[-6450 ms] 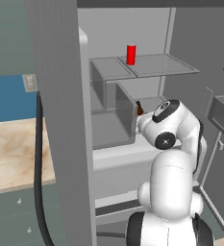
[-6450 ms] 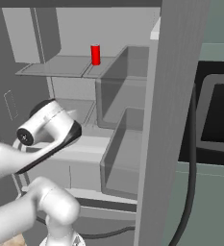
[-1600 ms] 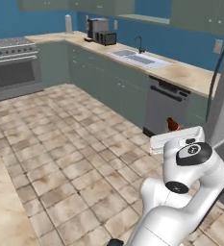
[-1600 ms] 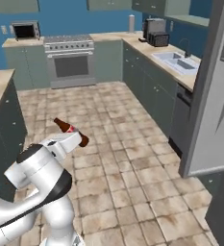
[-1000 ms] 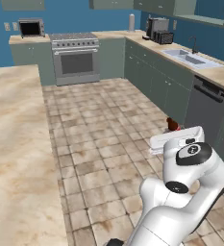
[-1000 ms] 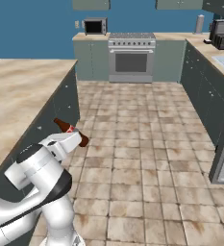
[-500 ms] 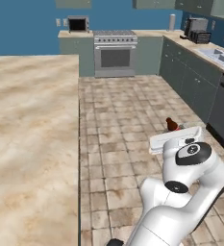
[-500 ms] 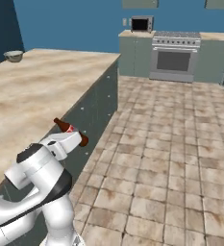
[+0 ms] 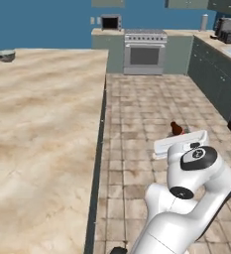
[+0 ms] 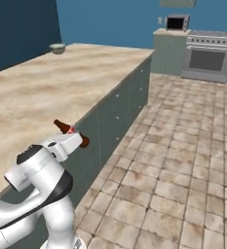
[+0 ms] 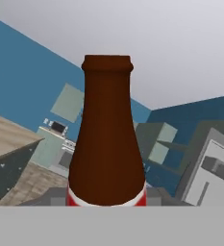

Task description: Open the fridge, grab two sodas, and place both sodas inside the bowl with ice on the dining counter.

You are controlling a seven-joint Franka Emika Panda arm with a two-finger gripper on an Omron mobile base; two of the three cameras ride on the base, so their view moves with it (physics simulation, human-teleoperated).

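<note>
Left base view:
Bench: beige marble bench (image 9: pixel 42 129) is filling the left half, with a dark edge running along the tiled floor (image 9: pixel 146 114).
Bowl: small pale bowl (image 9: pixel 6 55) is sitting at the far left corner of the bench, well apart from the arm.
Bottle: dark brown bottle (image 9: pixel 176 128) is poking out just beyond the white hand, over the floor, right of the bench.
Gripper: gripper (image 9: pixel 179 136) is mostly hidden behind the hand here, at the middle of the bottle.
Background: stove (image 9: pixel 144 51) and microwave (image 9: pixel 110 22) are standing against the blue far wall.

Right base view:
Bench: its top is stretching away along the left, over a teal-green base.
Bowl: it (image 10: pixel 57 47) is resting near the far end of the bench.
Bottle: brown bottle (image 10: pixel 62 126) with a red-and-white band is lying tilted, neck pointing up and left over the near edge of the bench.
Gripper: gripper (image 10: pixel 72 133) is clamped on the bottle's middle, at the end of the bent white arm.
Background: stove (image 10: pixel 211 61) and microwave (image 10: pixel 176 22) are showing at the far right.

Hand view:
Bottle: brown neck and shoulder (image 11: pixel 107 139) are rising up the middle, with the red-and-white band at the bottom.
Gripper: its jaws are sitting against either side of the bottle's middle.
Background: blue walls and pale ceiling are showing behind.
</note>
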